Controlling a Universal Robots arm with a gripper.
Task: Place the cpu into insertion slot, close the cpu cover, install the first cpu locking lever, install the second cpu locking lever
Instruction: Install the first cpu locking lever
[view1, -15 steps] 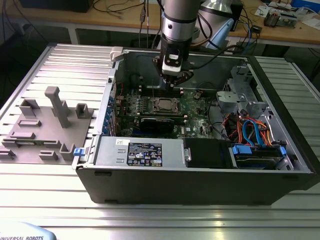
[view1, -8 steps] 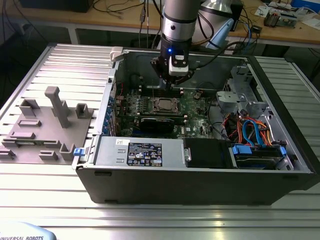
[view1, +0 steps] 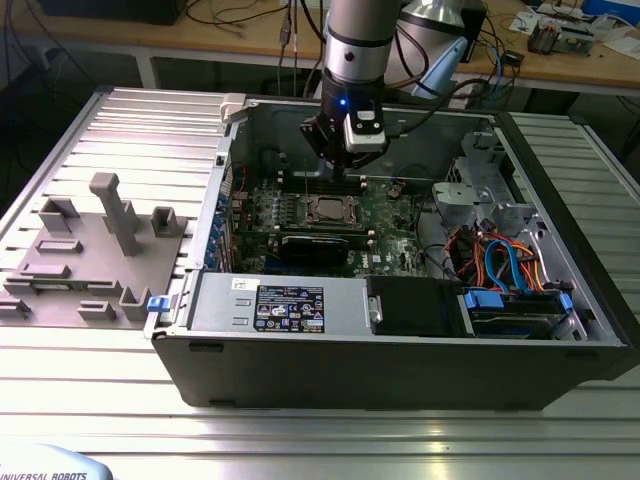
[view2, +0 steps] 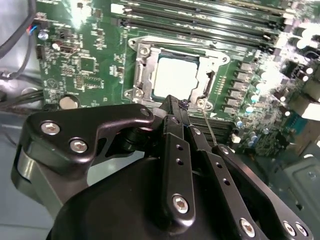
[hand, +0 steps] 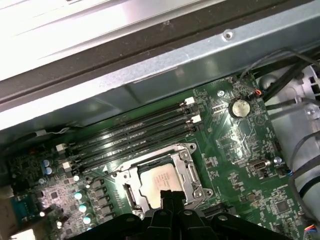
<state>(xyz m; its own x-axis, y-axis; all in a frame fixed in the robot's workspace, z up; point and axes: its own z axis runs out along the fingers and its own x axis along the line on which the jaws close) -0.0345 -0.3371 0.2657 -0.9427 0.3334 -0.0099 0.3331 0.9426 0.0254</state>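
Observation:
The cpu (view2: 176, 77) (hand: 159, 179) lies flat in the insertion slot (view1: 328, 210) on the green motherboard, its silver-grey top showing. The cpu cover (view2: 141, 75) (hand: 186, 172), a silvery frame, lies down around it. A thin wire locking lever (view2: 210, 129) stands out beside the socket. My gripper (view1: 338, 172) (view2: 174, 102) (hand: 167, 195) hovers just above the socket's edge. Its black fingers (view2: 172, 150) are shut together with nothing between them.
The open computer case (view1: 400, 370) surrounds the board. Memory slots (hand: 135, 132) run along one side of the socket and a long black graphics card (view1: 320, 243) along the other. Cables (view1: 500, 265) and drive bays fill the exterior view's right. A grey fixture (view1: 90, 250) sits outside at the exterior view's left.

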